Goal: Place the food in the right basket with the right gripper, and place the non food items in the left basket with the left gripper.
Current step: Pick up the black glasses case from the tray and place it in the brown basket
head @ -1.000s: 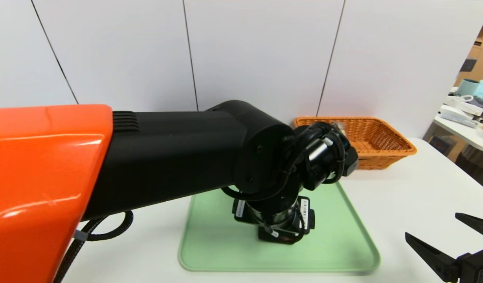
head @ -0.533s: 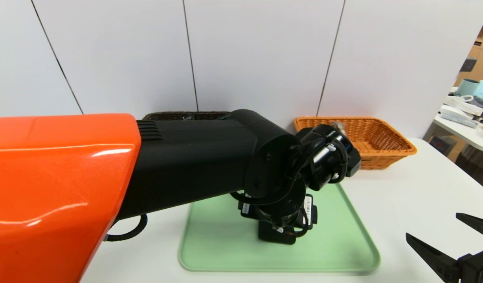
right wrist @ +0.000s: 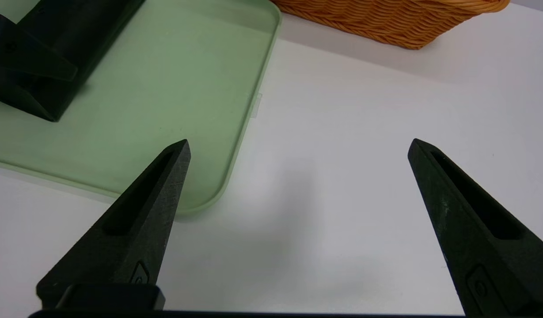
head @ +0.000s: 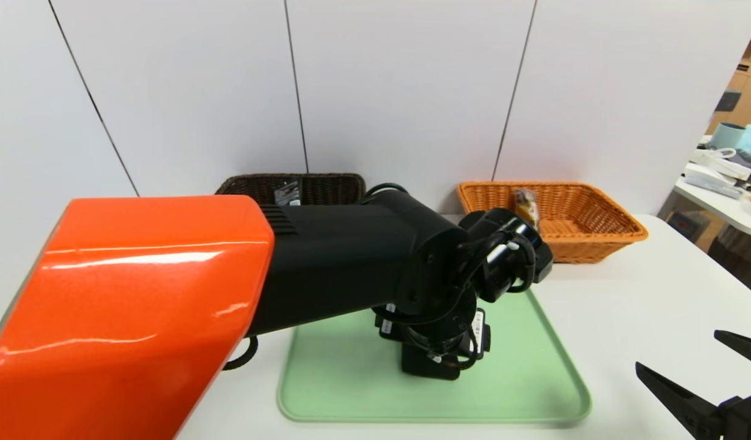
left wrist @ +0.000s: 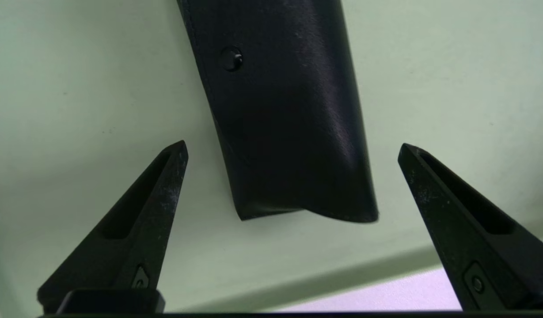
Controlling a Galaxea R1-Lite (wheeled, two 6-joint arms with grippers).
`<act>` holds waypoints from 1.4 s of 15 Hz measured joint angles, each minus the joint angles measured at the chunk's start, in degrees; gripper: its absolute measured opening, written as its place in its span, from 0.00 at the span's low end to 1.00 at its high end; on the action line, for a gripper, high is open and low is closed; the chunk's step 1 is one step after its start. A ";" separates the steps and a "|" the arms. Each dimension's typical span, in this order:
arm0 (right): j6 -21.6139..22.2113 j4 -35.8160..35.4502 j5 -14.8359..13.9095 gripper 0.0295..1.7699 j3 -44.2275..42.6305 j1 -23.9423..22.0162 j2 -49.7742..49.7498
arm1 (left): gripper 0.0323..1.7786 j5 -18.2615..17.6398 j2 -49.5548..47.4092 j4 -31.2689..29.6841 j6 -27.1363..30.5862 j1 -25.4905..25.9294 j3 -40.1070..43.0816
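Over the pale green, smooth-surfaced tray with its thin raised rim and rounded corners, the left end effector points down at the soft black folded glasses case. Its two pointed black fingers stand wide apart, one to either side of the case's near end, and neither touches it. The case lies on the tray, its leathery skin faintly sheened, with a line of stitching along one edge, a round dark snap and a curved flap at its open end. Above it reaches the left arm, glossy orange shell leading into matte black tubing and looped cables. Behind the tray, at the left, sits the rectangular dark brown wicker basket, its front hidden by the arm; a black item with pale lettering shows inside. Farther right stands the rectangular orange-tan wicker basket, tightly woven, with a flared rim, and in its left part rests the small snack bar in a clear, shiny plastic wrapper. Beyond the tray's right edge, the right end effector is parked above the smooth white bench, its tapering black fingers spread wide and holding nothing.
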 joint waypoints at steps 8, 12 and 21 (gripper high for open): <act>-0.49 -0.09 0.20 0.96 -0.22 0.00 -0.02 | 0.95 -0.05 3.22 -1.23 0.17 1.90 0.00; -0.57 -0.11 0.26 0.96 -0.17 0.00 -0.04 | 0.95 -0.09 3.33 -0.94 0.15 2.01 0.00; -0.61 0.00 0.17 0.96 0.02 0.00 -0.56 | 0.43 -0.35 3.41 -1.15 0.04 1.90 0.09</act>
